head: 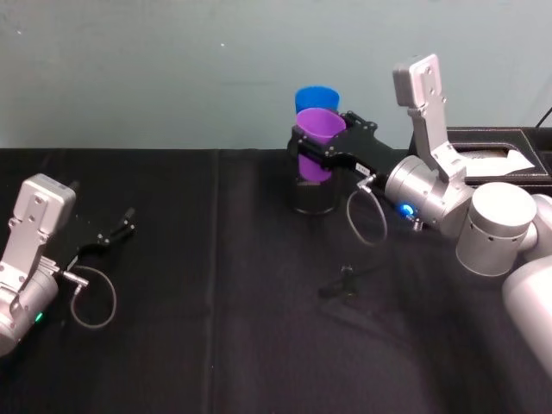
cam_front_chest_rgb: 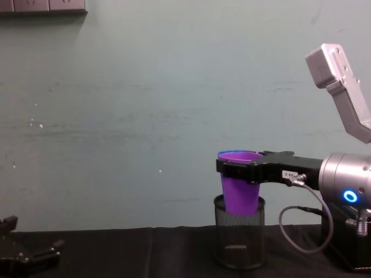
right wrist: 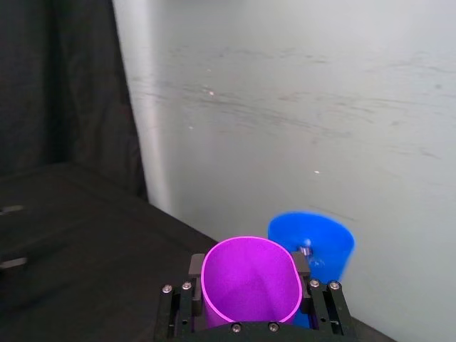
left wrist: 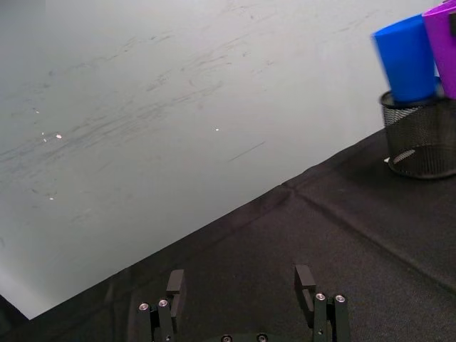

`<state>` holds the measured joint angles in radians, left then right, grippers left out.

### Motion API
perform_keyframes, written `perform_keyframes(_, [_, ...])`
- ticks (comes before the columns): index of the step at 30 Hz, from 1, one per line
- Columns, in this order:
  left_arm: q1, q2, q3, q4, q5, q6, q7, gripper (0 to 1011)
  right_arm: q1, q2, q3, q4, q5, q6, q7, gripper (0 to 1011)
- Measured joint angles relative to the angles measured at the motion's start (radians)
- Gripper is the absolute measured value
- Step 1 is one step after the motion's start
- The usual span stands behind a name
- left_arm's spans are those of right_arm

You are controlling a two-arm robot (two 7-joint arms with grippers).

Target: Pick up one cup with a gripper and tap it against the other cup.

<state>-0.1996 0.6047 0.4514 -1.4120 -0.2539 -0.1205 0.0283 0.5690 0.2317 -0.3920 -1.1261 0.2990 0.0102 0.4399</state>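
The purple tumbler (head: 319,142), smooth, tapered and wider at the rim, is clamped just below its rim between the jaws of the right gripper (head: 321,145), its base hanging in front of the black wire-mesh pen holder (head: 312,196) at the back of the bench (head: 216,285), with the blue tumbler (head: 316,97) just behind it in the same holder. Judging from this, the slick tapered wall could slip downward in the jaws, or a hard tap could topple the holder and blue tumbler. The left gripper (head: 119,228) rests idle on the bench, jaws apart and empty
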Motion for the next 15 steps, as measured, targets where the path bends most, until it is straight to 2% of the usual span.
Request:
perform_keyframes(6, [0.0, 0.0, 0.0, 0.0, 0.0, 0.0, 0.0, 1000, -0.069, 0.015, -0.006, -0.09, 0.013, 0.006, 0.006, 730])
perform_keyframes(15, [0.0, 0.0, 0.0, 0.0, 0.0, 0.0, 0.0, 1000, -0.23, 0.069, -0.009, -0.284, 0.016, 0.032, -0.038, 730])
